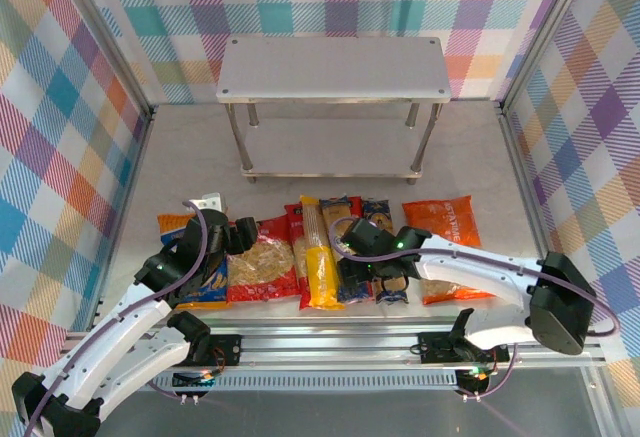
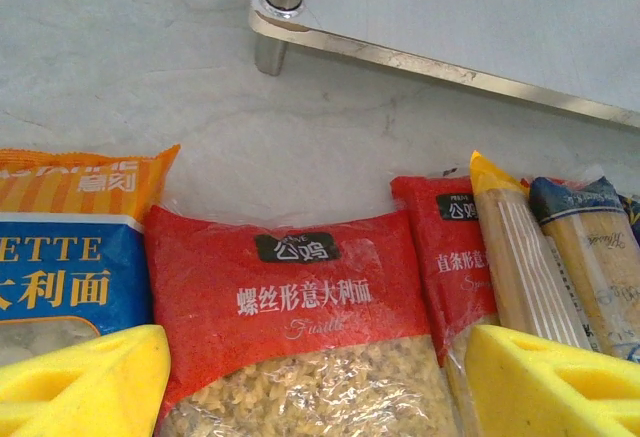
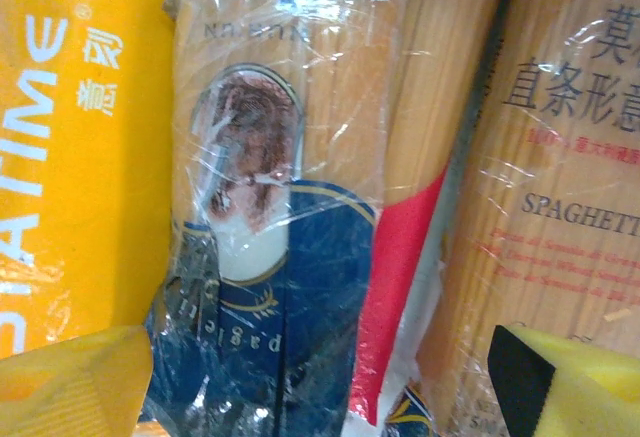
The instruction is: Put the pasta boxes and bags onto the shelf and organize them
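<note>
The shelf stands empty at the back, its lower board showing in the left wrist view. The packs lie in a row in front of the arms. My left gripper is open, its yellow pads on either side of the red fusilli bag, between the blue-and-orange bag and a red spaghetti pack. My right gripper is open low over a clear-fronted pack with a dark blue end, beside the yellow pack and another clear-fronted pack.
The orange bag lies at the right end of the row, right of my right gripper. Bare table separates the packs from the shelf legs. Plaid walls close in the left, right and back sides.
</note>
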